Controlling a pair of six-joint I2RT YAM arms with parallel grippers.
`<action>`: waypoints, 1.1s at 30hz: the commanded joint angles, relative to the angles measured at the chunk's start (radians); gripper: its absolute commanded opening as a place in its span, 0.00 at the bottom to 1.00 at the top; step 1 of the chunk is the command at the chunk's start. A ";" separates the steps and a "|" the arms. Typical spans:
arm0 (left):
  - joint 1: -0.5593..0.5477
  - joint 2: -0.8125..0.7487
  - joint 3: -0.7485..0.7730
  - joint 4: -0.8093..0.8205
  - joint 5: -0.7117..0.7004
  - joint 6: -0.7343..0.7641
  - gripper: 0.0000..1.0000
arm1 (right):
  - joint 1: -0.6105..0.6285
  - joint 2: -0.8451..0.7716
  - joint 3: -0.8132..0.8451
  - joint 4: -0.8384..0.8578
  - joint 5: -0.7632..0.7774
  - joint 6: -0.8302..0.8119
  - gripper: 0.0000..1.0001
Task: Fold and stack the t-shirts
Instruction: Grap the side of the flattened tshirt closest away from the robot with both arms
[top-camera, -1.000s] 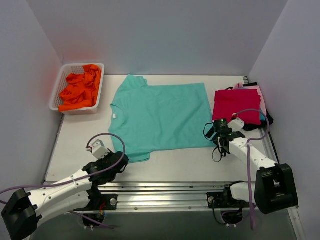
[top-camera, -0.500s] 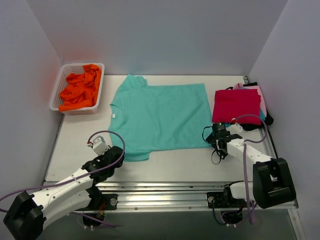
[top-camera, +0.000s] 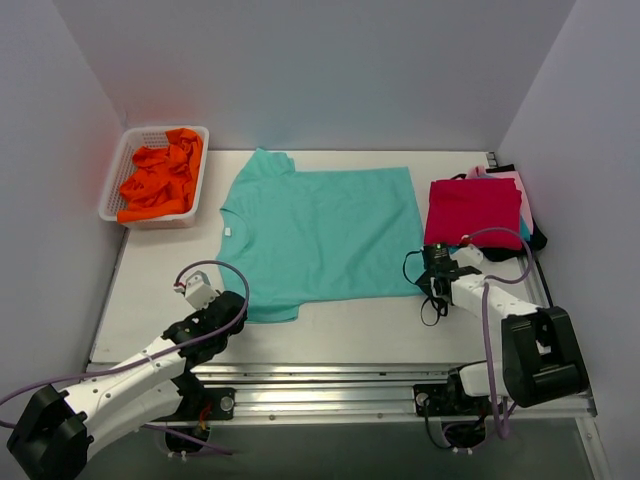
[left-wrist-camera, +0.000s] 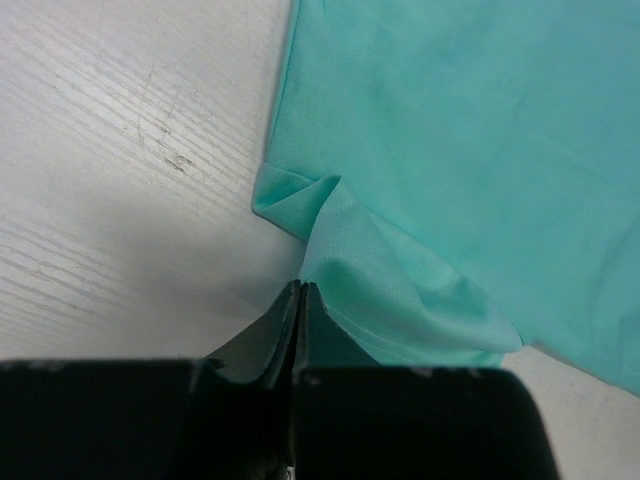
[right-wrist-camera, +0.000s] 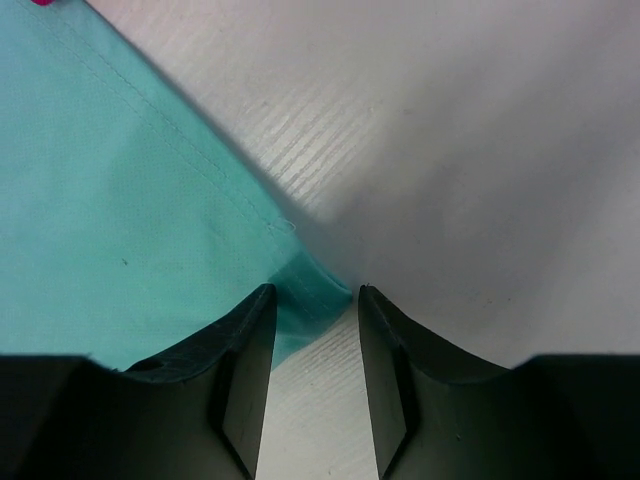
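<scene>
At the near edge of the tabletop (top-camera: 350, 325), the left end effector (left-wrist-camera: 298, 292), pressed together, pinches the near sleeve of the teal t-shirt (top-camera: 320, 235), tenting the thin cloth. The right end effector (right-wrist-camera: 315, 295) stands spread astride the near-right corner, not gripping. The shirt lies flat mid-table, light and limp, likely to sag, so the sleeve and hem corner look like the best holds. Beyond, at right, a folded crimson t-shirt (top-camera: 473, 212) tops a pink t-shirt (top-camera: 508, 180) and a black t-shirt (top-camera: 538, 240). Far left, a white mesh basket (top-camera: 113, 185) holds orange garments (top-camera: 160, 175).
</scene>
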 joint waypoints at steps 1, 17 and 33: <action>0.009 -0.013 -0.006 0.041 0.008 0.012 0.02 | 0.006 0.037 0.016 -0.023 0.002 -0.005 0.34; 0.012 -0.016 0.044 -0.030 0.013 0.019 0.02 | 0.037 -0.016 0.018 -0.073 0.020 0.006 0.00; 0.015 -0.175 0.293 -0.255 0.048 0.081 0.02 | 0.161 -0.200 0.190 -0.270 0.203 -0.002 0.00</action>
